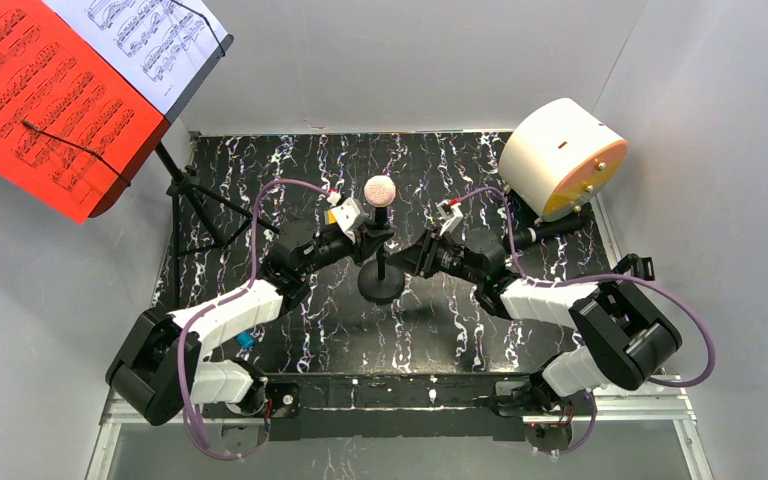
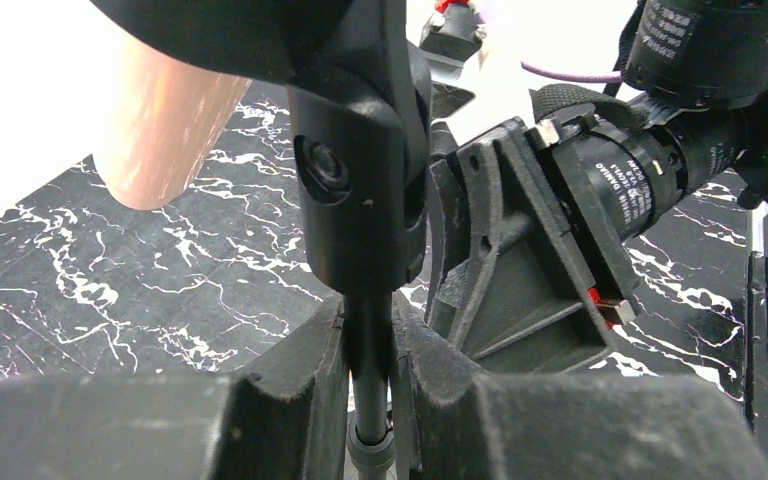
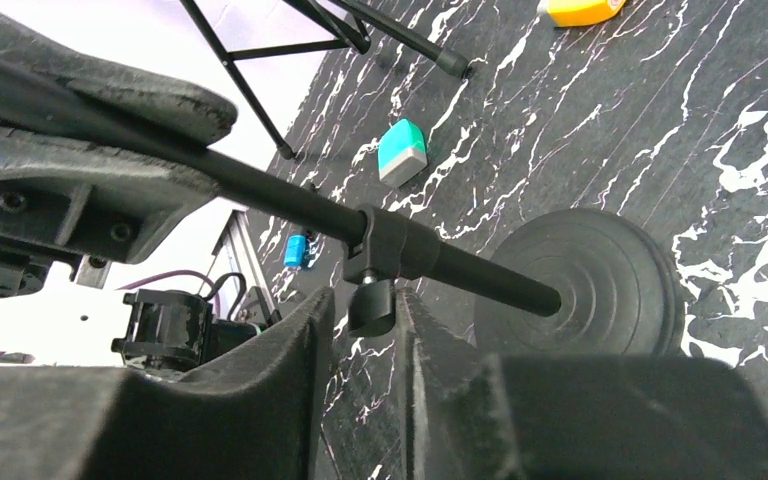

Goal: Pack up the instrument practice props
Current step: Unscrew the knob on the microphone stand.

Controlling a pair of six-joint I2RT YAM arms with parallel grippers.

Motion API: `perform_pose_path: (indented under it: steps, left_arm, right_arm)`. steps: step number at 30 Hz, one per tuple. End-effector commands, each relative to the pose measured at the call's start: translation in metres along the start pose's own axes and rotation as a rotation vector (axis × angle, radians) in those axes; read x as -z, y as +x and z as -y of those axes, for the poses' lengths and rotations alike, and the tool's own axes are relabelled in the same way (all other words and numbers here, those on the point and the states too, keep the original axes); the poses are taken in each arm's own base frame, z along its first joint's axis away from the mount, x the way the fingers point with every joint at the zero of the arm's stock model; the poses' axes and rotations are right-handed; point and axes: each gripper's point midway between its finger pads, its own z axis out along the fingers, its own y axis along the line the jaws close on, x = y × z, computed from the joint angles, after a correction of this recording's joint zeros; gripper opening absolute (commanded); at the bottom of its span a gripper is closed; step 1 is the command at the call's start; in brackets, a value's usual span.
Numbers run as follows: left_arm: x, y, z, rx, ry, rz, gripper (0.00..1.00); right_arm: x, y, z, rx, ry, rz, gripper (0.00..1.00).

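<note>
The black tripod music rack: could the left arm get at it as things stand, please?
Probably not yet: the left gripper is shut on the black pole of the beige-headed microphone, though nothing else blocks the rack.

Top camera looks down from behind — both wrist cameras, very near, face and share the thin black round-based pole [image 2: 370, 350].

The microphone [image 1: 380, 190] stands on its pole [image 1: 381, 283] at the middle of the table [image 1: 290, 160]; the music rack [image 1: 195, 200], sheets [image 1: 40, 90] on it, stands far left, the cylinder [image 1: 560, 160] in the far right corner
</note>
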Motion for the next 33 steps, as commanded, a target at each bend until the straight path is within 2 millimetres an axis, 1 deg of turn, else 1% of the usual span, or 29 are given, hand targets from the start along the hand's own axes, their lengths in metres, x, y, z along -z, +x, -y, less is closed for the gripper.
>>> perform_pose_path:
  steps: [1, 4, 6, 7, 10, 12, 15, 18, 22, 25, 27, 31, 32, 33]
  left_arm:
    - [-0.002, -0.021, -0.006, -0.035, -0.014, 0.041, 0.00]
    - [-0.002, -0.022, -0.007, -0.035, -0.022, 0.041, 0.00]
    - [-0.001, -0.022, -0.008, -0.035, -0.031, 0.041, 0.00]
    - [-0.001, -0.023, -0.009, -0.036, -0.032, 0.041, 0.00]
    - [-0.001, -0.024, -0.009, -0.038, -0.036, 0.043, 0.00]
    - [-0.001, -0.024, -0.009, -0.039, -0.037, 0.044, 0.00]
    - [-0.001, -0.023, -0.011, -0.037, -0.042, 0.040, 0.00]
    - [-0.002, -0.022, -0.011, -0.030, -0.040, 0.032, 0.00]
    - [-0.003, -0.020, -0.012, -0.023, -0.045, 0.023, 0.00]
    - [-0.004, -0.020, -0.014, -0.019, -0.049, 0.020, 0.00]
    - [-0.003, -0.020, -0.016, -0.018, -0.054, 0.017, 0.00]
    - [-0.003, -0.019, -0.017, -0.015, -0.059, 0.013, 0.00]
    - [-0.003, -0.019, -0.017, -0.013, -0.059, 0.013, 0.00]
    - [-0.004, -0.018, -0.017, -0.012, -0.059, 0.012, 0.00]
  right_arm:
    - [-0.010, -0.023, -0.021, 0.067, -0.096, 0.048, 0.32]
    - [-0.013, -0.019, -0.020, 0.075, -0.104, 0.026, 0.17]
    - [-0.013, -0.016, -0.017, 0.109, -0.104, 0.010, 0.06]
    - [-0.012, -0.013, -0.015, 0.137, -0.099, -0.005, 0.03]
    - [-0.009, -0.006, -0.007, 0.284, -0.086, -0.053, 0.01]
    - [-0.006, -0.001, 0.002, 0.421, -0.066, -0.089, 0.01]
    - [-0.003, 0.005, 0.014, 0.665, -0.030, -0.156, 0.01]
    - [0.002, 0.013, 0.025, 0.967, -0.015, -0.250, 0.01]
    - [0.001, 0.002, 0.034, 1.345, 0.087, -0.288, 0.01]
    - [0.000, -0.008, 0.032, 1.641, 0.181, -0.285, 0.01]
    - [-0.001, -0.010, 0.028, 1.861, 0.226, -0.298, 0.01]
    - [0.000, 0.001, 0.026, 2.206, 0.298, -0.344, 0.01]
    - [-0.001, 0.000, 0.019, 2.280, 0.308, -0.307, 0.01]
    - [-0.001, 0.003, 0.017, 2.343, 0.308, -0.301, 0.01]
